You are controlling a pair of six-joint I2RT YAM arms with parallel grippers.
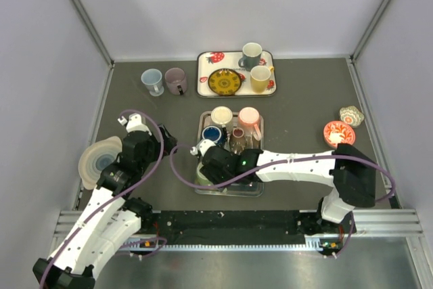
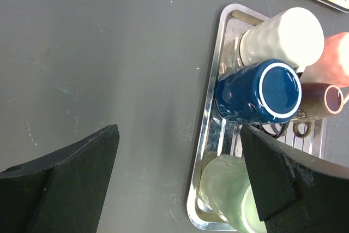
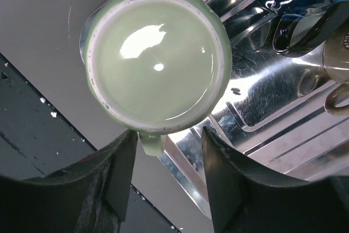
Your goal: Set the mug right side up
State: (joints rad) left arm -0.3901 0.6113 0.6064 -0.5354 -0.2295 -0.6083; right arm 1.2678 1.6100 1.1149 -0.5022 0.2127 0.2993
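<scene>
The pale green mug [image 3: 158, 58] stands upside down, its base facing up, in the near left corner of the steel tray [image 3: 262, 107]. The right end effector [image 3: 168, 140] hangs over it with fingers spread; the mug's handle lies between them, and nothing is pinched. The left end effector [image 2: 180, 135] is also spread wide and holds nothing, above the grey bench [image 2: 109, 53] just beside the tray's left rim. Behind the green mug, a blue mug [image 2: 262, 94] and a white mug [image 2: 283, 39] are inverted too.
</scene>
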